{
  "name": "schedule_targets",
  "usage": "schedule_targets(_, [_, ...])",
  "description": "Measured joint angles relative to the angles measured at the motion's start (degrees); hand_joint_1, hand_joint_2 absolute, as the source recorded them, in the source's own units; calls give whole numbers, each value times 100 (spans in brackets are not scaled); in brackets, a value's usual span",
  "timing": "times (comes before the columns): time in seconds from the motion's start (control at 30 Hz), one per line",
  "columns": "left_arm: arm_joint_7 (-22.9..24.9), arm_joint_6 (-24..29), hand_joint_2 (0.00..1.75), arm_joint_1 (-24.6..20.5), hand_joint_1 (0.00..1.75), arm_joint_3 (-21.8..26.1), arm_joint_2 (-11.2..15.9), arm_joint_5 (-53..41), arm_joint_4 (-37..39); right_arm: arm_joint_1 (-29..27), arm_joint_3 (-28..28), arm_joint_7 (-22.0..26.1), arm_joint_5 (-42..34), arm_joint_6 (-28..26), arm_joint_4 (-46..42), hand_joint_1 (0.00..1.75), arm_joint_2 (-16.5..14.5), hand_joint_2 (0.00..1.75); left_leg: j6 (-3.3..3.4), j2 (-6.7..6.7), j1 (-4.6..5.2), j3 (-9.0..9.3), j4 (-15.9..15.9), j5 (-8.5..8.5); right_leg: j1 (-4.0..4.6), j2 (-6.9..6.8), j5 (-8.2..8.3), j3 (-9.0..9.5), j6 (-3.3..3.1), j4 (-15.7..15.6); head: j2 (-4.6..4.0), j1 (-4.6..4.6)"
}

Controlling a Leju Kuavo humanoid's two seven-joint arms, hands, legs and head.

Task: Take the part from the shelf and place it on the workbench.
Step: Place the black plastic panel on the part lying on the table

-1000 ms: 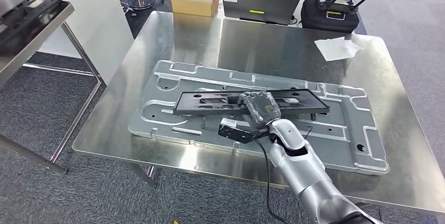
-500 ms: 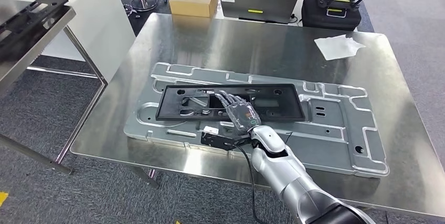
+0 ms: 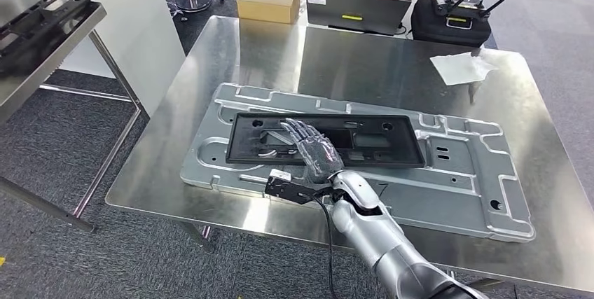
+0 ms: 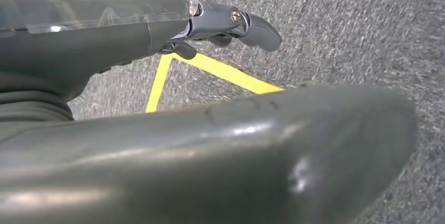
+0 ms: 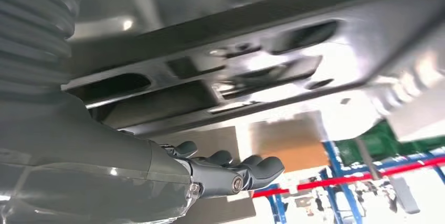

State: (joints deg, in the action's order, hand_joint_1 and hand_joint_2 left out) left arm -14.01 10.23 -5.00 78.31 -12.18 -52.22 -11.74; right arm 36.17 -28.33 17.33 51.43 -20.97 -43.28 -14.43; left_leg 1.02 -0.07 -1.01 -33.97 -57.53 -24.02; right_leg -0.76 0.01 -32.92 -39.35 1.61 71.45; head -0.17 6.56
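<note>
Right hand (image 3: 313,150) spread, empty, over black part (image 3: 326,140) lying flat on workbench (image 3: 231,61); left hand (image 4: 231,24) open, empty.

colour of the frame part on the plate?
Black frame, on the grey metal plate; clearest in head view.

My right arm (image 3: 392,243) is shiny silver with a black cable along it, ending in a dark grey right hand (image 3: 313,146) with visible screws, ribbed grey cover.

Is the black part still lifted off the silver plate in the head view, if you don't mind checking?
No, the black part lies flat on the silver plate, with the right hand spread open over it.
</note>
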Motion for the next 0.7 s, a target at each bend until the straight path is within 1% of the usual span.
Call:
schedule_targets(0.03, [0,25,0,3,0,18,-12,32,0,-116,-1,60,-204,78,-201,0,20,175,6,-7,6,-1,-2,-4,0,0,-62,-139,2,262,-1,0])
schedule_targets(0.07, [0,51,0,4,0,34,-25,62,0,-236,-1,119,-444,174,-426,0,43,175,7,-15,11,0,-5,-8,1,0,-11,-182,-6,314,-1,0])
schedule_targets(0.1, [0,79,0,4,0,49,-38,95,0,-350,-2,180,-720,283,-678,0,65,175,5,-23,17,4,-8,-13,3,0,145,-112,-25,127,-1,-1])
schedule_targets(0.17, [-2,134,0,2,0,87,-75,151,1,-553,-3,265,-1289,479,-1271,0,118,175,-10,-34,41,17,-14,-28,23,1,550,245,-98,-678,-1,-1])
schedule_targets(0.2, [-6,162,0,0,0,110,-96,179,1,-643,-6,304,-1565,554,-1585,0,152,175,-27,-38,56,19,-19,-37,38,-2,683,402,-134,-1029,0,-2])
schedule_targets(0.23, [-14,186,0,0,0,134,-115,206,2,-736,-11,347,-1815,603,-1901,0,201,175,-48,-40,67,20,-22,-47,56,-5,745,500,-162,-1248,0,-1])
schedule_targets(0.27, [-25,209,0,2,0,157,-135,232,2,-836,-22,398,-2050,636,-2216,0,264,175,-75,-40,71,21,-21,-55,72,-7,744,533,-182,-1329,0,-1])
schedule_targets(0.3, [-38,232,0,4,0,178,-150,257,2,-944,-32,455,-2257,656,-2503,0,329,175,-103,-41,68,25,-15,-60,77,-9,748,534,-196,-1339,0,-1])
schedule_targets(0.37, [-73,274,0,6,0,215,-175,293,2,-1169,-61,563,-2641,688,-3120,0,476,175,-161,-33,60,11,-70,-122,46,-13,767,563,-240,-1386,0,0])
schedule_targets(0.4, [-91,290,0,6,0,235,-185,306,2,-1271,-80,618,-2815,704,-3409,0,549,175,-188,-28,56,-43,-213,-224,27,-18,777,582,-269,-1413,0,0])
schedule_targets(0.43, [-109,301,0,6,0,257,-190,315,2,-1381,-102,689,-2988,717,-3701,0,629,175,-214,-23,48,-153,-478,-385,12,-25,781,604,-295,-1432,0,0])
schedule_targets(0.5, [-153,304,0,8,0,291,-198,340,2,-1656,-133,867,-3294,704,-4211,0,806,175,-259,-21,31,-483,-1238,-768,20,-48,774,623,-327,-1430,-1,0])
schedule_targets(0.53, [-186,290,0,12,0,303,-199,355,2,-1834,-138,980,-3421,661,-4460,0,898,175,-277,-19,25,-617,-1537,-881,23,-58,771,628,-329,-1423,-1,0])
schedule_targets(0.57, [-221,267,0,17,0,311,-199,369,2,-2025,-138,1092,-3521,600,-4702,0,987,175,-289,-17,18,-662,-1645,-886,23,-66,768,629,-326,-1414,-1,0])
schedule_targets(0.6, [-251,235,0,23,0,317,-199,379,2,-2218,-135,1195,-3602,525,-4931,0,1067,175,-295,-15,10,-590,-1513,-775,22,-63,760,630,-317,-1405,0,0])
schedule_targets(0.63, [-274,203,0,26,0,322,-199,384,2,-2408,-123,1280,-3675,457,-5140,0,1136,175,-292,-14,1,-417,-1181,-586,20,-56,749,631,-301,-1392,0,0])
schedule_targets(0.67, [-285,181,0,27,0,325,-199,387,2,-2591,-100,1341,-3744,412,-5311,0,1194,175,-281,-13,-7,-208,-764,-413,18,-50,735,630,-279,-1374,-1,0])
schedule_targets(0.7, [-290,164,0,26,0,326,-201,387,2,-2768,-62,1384,-3825,387,-5454,0,1245,131,-257,-17,-2,-28,-412,-282,27,-43,721,624,-254,-1347,-1,0])
